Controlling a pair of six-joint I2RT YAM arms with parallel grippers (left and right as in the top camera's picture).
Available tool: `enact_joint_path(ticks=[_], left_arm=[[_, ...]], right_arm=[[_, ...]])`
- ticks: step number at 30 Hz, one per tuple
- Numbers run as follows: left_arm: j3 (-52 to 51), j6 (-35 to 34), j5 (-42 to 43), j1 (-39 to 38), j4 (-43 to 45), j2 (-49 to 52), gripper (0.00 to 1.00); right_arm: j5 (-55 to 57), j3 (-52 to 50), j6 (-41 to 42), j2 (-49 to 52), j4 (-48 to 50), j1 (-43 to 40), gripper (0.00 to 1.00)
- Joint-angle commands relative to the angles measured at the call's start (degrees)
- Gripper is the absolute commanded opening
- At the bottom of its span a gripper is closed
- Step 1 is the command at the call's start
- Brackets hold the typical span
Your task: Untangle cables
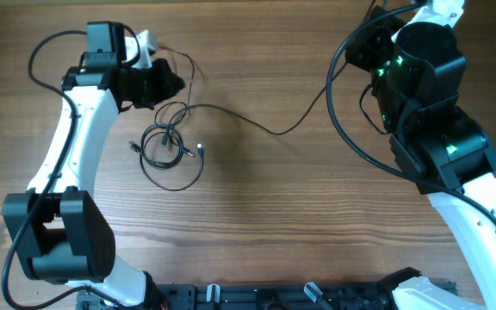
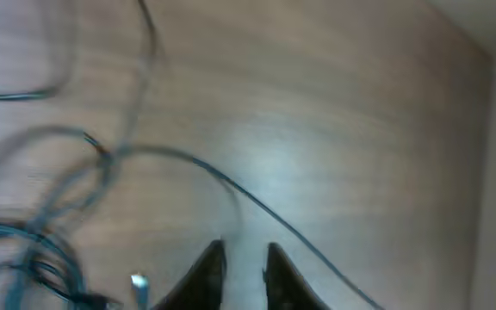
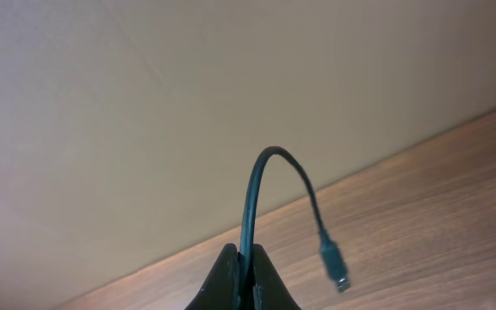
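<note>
The cables [image 1: 169,142] lie in a loose coil on the tabletop [image 1: 274,224], near my left fingers [image 2: 212,267], which stand narrowly apart and hold nothing. One long cable [image 1: 257,123] runs from the coil to my right fingers [image 3: 246,258], which are clamped on it.

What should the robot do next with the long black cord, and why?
Probably the right pincer should pull the long cable gently away from the tangle. It is shut on that cable's end, and the cable runs across the table into the tangle beside the left pincer, which is open and holding nothing.
</note>
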Motion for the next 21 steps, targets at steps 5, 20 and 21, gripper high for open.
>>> enact_joint_path(ticks=[5,20,21], left_arm=[[0.1,10.2,9.6,-5.4,-2.5,0.0,0.31],[0.1,23.0,0.1,-18.3,-3.0,-7.8,1.0],[0.1,23.1,1.0,-18.8,-3.0,-7.8,1.0]], right_arm=[[-2.5,0.8,2.7,-0.8,-1.7,-0.1,0.04],[5.3,0.8,7.4,-0.3,-1.6,-0.2,0.04],[5.2,0.8,8.6,-0.4,-1.5,-0.2,0.04]])
